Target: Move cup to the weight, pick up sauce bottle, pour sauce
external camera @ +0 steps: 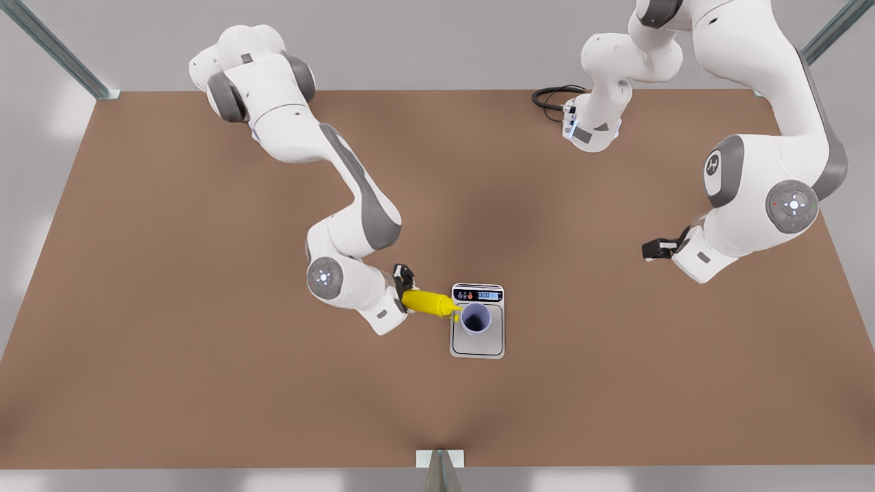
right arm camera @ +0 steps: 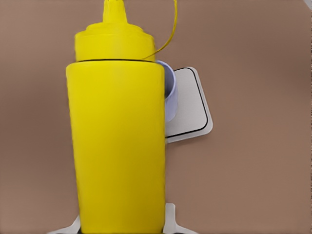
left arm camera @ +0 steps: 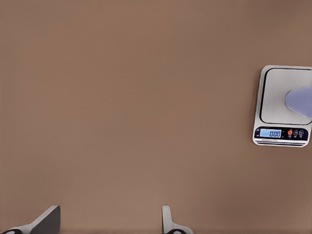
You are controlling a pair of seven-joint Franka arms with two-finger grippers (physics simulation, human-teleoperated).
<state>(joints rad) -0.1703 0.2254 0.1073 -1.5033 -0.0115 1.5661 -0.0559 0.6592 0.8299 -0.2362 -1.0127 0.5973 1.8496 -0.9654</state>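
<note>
Right gripper (external camera: 405, 287) pinches yellow sauce bottle (external camera: 427, 302) tipped, nozzle at lavender cup (external camera: 476, 318) rim, 9 o'clock side. Cup sits on scale (external camera: 477, 345), bare brown table (external camera: 205, 342), grey walls. Left gripper (left arm camera: 109, 222) spread, waiting at scale's 3 o'clock.

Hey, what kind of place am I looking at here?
Most likely a simulated robot test bench, not a real kitchen: a bare brown table, metal frame struts at its corners, and two white arms working over a kitchen scale that has a cup on it.

A plain brown table (external camera: 205, 383) fills the room's middle. Pale grey walls (external camera: 410, 41) lie beyond, with metal struts (external camera: 61, 55) at ten and two o'clock.
</note>
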